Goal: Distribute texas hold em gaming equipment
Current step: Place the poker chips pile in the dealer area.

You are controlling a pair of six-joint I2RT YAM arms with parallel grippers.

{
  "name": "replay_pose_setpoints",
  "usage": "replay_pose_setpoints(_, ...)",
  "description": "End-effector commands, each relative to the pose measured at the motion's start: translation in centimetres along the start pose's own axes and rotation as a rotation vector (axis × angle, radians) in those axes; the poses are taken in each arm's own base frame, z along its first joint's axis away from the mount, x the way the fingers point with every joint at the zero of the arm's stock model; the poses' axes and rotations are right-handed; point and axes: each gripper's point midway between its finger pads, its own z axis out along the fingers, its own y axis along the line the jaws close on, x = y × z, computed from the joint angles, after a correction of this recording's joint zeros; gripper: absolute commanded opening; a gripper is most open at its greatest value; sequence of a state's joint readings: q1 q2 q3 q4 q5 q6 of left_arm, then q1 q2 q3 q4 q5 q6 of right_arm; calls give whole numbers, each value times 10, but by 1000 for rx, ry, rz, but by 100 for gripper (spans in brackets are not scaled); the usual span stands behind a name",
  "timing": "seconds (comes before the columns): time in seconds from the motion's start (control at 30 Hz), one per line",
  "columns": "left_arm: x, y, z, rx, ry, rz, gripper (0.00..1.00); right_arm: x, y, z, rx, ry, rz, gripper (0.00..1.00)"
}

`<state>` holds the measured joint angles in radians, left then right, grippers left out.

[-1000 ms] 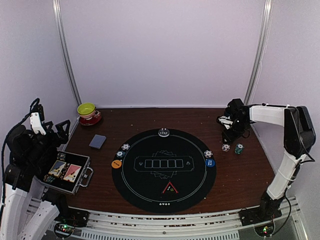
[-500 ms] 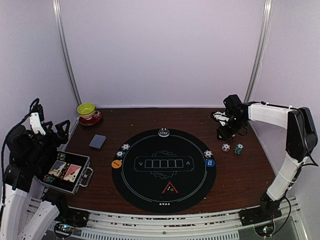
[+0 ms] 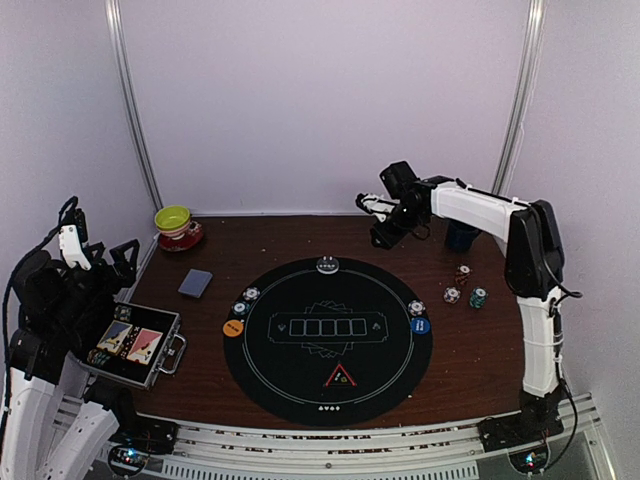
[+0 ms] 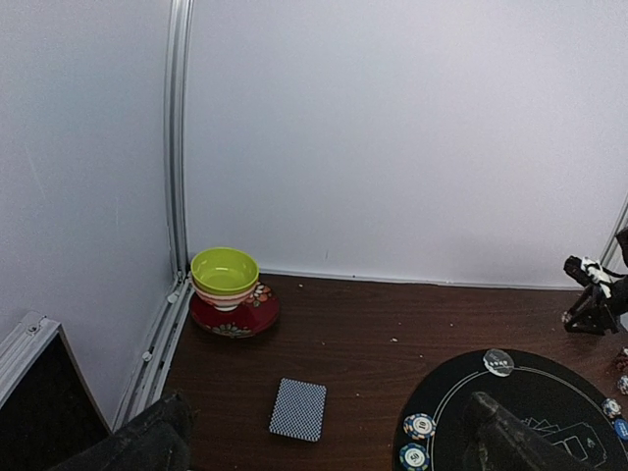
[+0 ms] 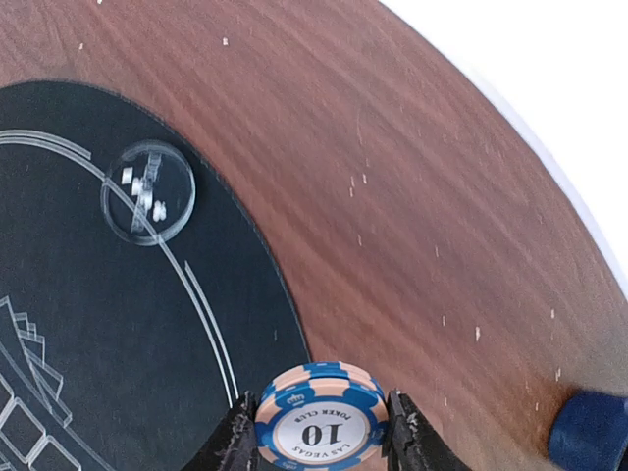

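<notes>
Blue-edged poker chips are clamped in the right gripper and held above the black mat's far rim, near the clear disc. The left gripper is spread wide, nothing held. The card deck is laid flat on the wood, left of the mat.

The top camera is looking down over the whole table from behind. The left wrist camera is facing the far-left corner, and the right one is looking closely at the mat's far edge; all three are sharing it.
</notes>
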<state>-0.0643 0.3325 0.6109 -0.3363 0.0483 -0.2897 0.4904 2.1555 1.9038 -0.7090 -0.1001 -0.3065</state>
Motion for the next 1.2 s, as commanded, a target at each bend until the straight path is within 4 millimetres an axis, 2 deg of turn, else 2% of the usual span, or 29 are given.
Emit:
replay_pose_setpoints(0.0,-13,0,1,0,-51,8,98,-27,10,12,6,-24,-30,29)
replay_pose_setpoints(0.1,-13,0,1,4,-49,8,98,-37,22,28,-7,-41,-54,29)
replay_pose_setpoints(0.2,-14,-1,1,6,-50,8,98,-39,34,45,-24,-43,-66,29)
replay_pose_setpoints(0.37,-13,-2,2,13,-49,8,98,-36,47,62,-58,-36,-81,29)
replay_pose_setpoints(0.6,-13,-2,2,16,-49,7,98,-26,55,82,-66,-19,-82,29)
replay_pose_setpoints(1.17,-12,-1,4,14,-43,6,98,-16,67,103,-73,6,-104,29)
